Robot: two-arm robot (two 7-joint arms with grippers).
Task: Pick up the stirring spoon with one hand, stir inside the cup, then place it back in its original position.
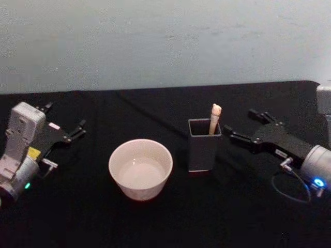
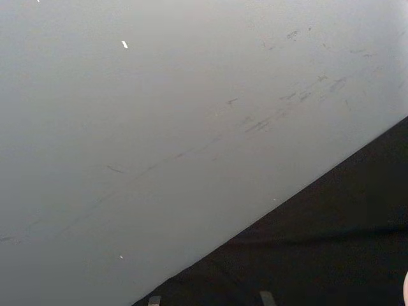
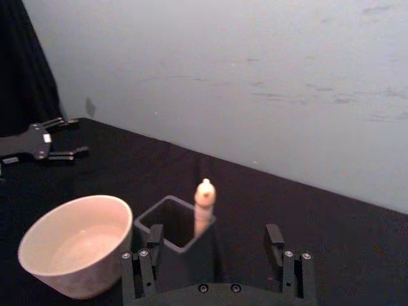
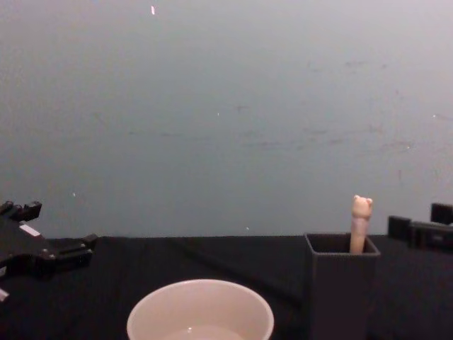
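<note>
Noted right gripper (image 1: pixel 240 125) spread wide and empty, at about rim height just beside the dark grey square holder (image 1: pixel 203 150), fingers aimed toward it. Logged left gripper (image 1: pixel 64 120) likewise spread and empty, parked well apart at the far left of the counter (image 1: pixel 155 222).

Found stirring spoon (image 1: pixel 215 118) standing in the holder, leaning into the corner nearest the right gripper, with beige handle and bear-head knob clear of the rim. Cannot see neck or bowl, hidden inside. Located cream-white cup (image 1: pixel 140 168) near the holder's left, not touching.

Judged spoon light, thin, stiff, and likely to twist in a loose pinch. Recommend pinching the handle just below the knob, above the rim. Recommend lifting straight up to avoid tipping the narrow holder.
</note>
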